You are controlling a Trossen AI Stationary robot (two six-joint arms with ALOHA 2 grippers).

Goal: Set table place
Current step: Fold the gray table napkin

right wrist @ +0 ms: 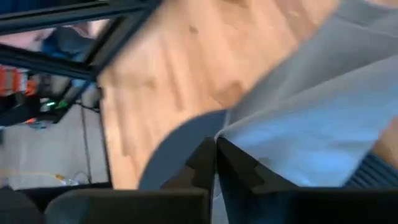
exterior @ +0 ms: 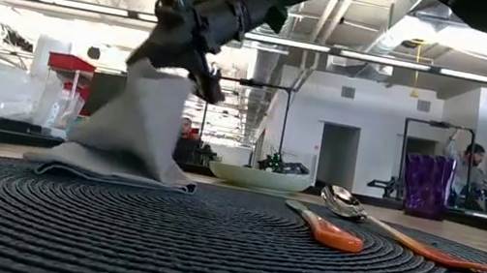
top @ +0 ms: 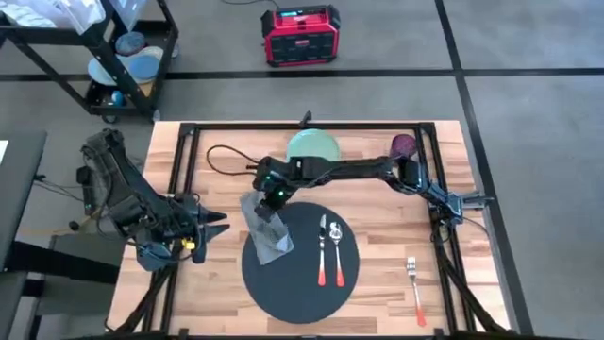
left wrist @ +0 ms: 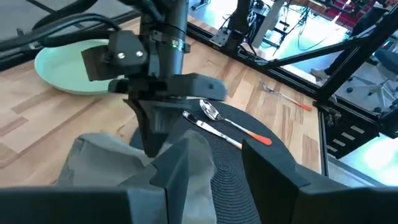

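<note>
Centre of the high view: the right gripper [top: 271, 210] pinches a grey napkin [top: 267, 234] at the upper-left rim of the placemat [top: 300, 295]. A spoon [top: 336, 247] and knife [top: 322, 247] lie right of it; a green plate [top: 312, 144] sits above on the table [top: 377, 203]. The left gripper [top: 215, 229] waits at left, fingers apart.

Bright overhead lights, glare in low view; right wrist view blurred.
</note>
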